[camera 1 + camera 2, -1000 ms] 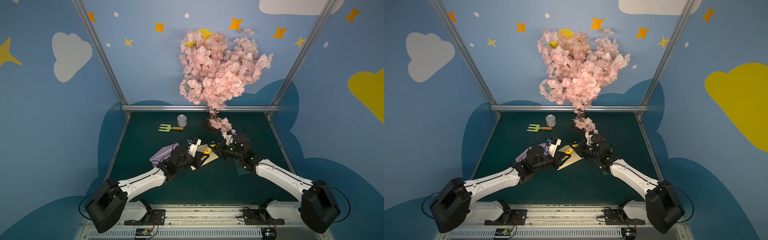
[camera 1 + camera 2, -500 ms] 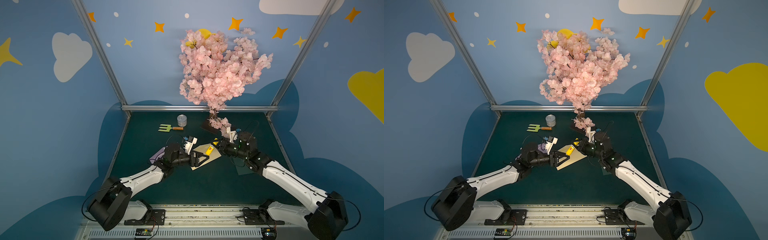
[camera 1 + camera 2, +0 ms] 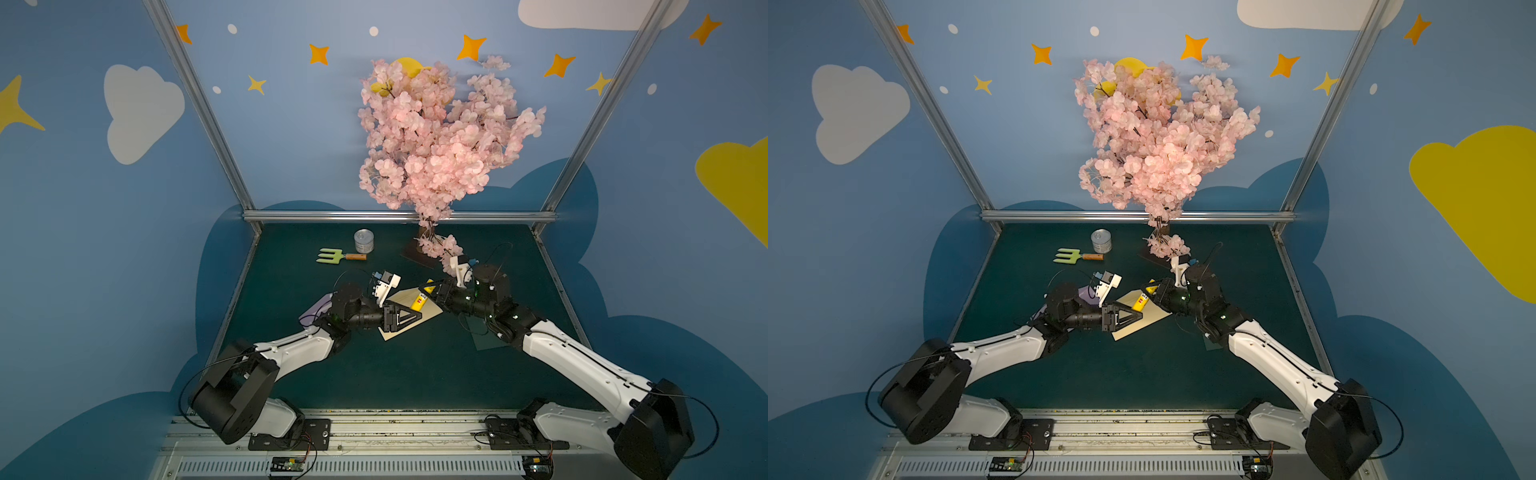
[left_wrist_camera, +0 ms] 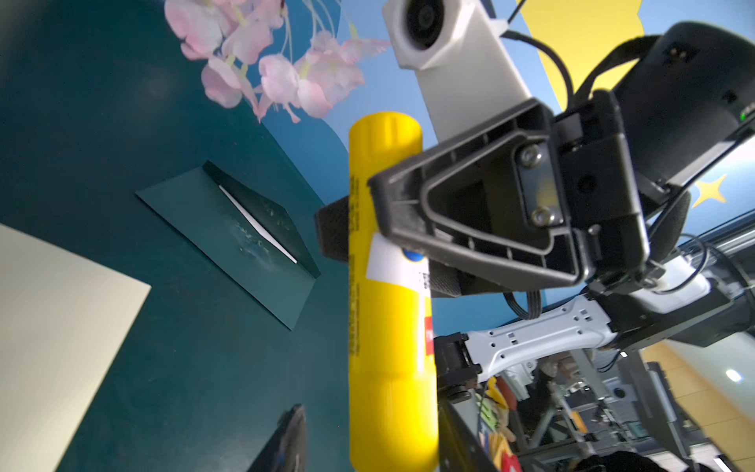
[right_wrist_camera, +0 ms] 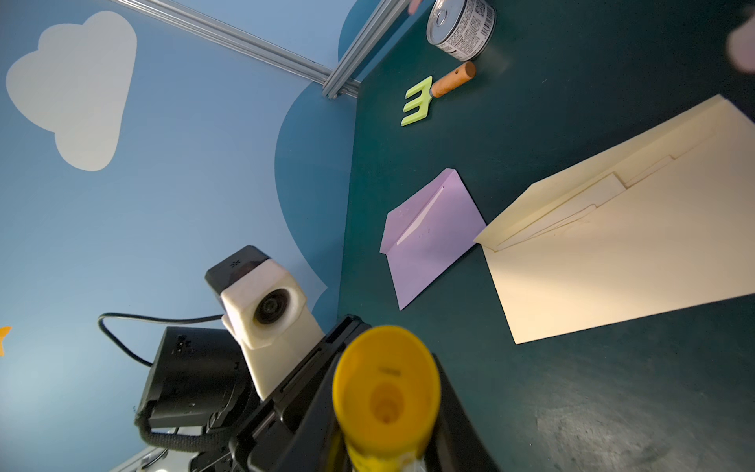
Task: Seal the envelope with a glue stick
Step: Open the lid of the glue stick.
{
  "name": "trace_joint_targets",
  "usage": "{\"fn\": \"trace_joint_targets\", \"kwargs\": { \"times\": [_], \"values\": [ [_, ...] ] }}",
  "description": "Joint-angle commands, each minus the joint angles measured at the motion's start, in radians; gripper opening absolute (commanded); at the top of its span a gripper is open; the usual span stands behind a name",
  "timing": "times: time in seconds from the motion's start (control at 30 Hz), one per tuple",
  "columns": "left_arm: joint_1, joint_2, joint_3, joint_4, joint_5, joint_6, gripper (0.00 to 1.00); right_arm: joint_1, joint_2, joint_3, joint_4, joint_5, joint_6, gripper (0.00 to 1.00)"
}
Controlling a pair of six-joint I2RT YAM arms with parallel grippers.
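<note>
— Where is the glue stick?
— My right claw pinches the glue stick near one end and holds it in the air over the envelope.
— And your left claw?
— My left claw is spread, also over the envelope, at the stick's other end. One finger stands clear of the yellow barrel, with a gap showing between them.
— How does the envelope lie?
— Flat on the bench. A lilac envelope lies just beside one of its corners. A green envelope lies near it on the opposite side.
</note>
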Motion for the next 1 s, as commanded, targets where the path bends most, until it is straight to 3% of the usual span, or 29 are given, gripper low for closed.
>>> {"fn": "trace_joint_targets", "kwargs": {
  "times": [0.0, 0.13, 0.23, 0.33, 0.47, 0.6, 0.77, 0.87, 0.97],
  "values": [
    [0.006, -0.001, 0.026, 0.055, 0.033, -0.011, 0.39, 0.003, 0.004, 0.029, -0.001, -0.006, -0.004, 0.0],
    [0.008, 0.004, 0.029, 0.051, 0.043, -0.013, 0.32, 0.004, 0.019, 0.036, -0.003, -0.017, -0.005, 0.0],
    [0.006, 0.007, 0.031, 0.051, 0.047, -0.014, 0.45, 0.005, 0.027, 0.037, -0.001, -0.02, -0.002, 0.0],
    [0.006, 0.007, 0.034, 0.05, 0.045, -0.013, 0.45, 0.006, 0.026, 0.041, -0.004, -0.018, -0.005, 0.0],
    [0.006, 0.022, 0.041, 0.047, 0.054, -0.015, 0.31, 0.006, 0.025, 0.043, -0.012, -0.012, -0.011, 0.0],
    [0.006, 0.033, 0.045, 0.04, 0.055, -0.013, 0.03, 0.007, 0.024, 0.047, -0.017, -0.01, -0.016, 0.0],
    [0.006, 0.03, 0.052, 0.007, 0.046, 0.011, 0.03, 0.009, 0.039, 0.078, -0.054, -0.051, -0.042, 0.0],
    [0.006, 0.014, 0.052, -0.019, 0.033, 0.033, 0.03, 0.009, 0.039, 0.071, -0.037, -0.068, -0.037, 0.24],
    [0.007, 0.005, 0.053, -0.039, 0.02, 0.041, 0.03, 0.009, 0.033, 0.062, -0.029, -0.073, -0.03, 0.38]
  ]
}}
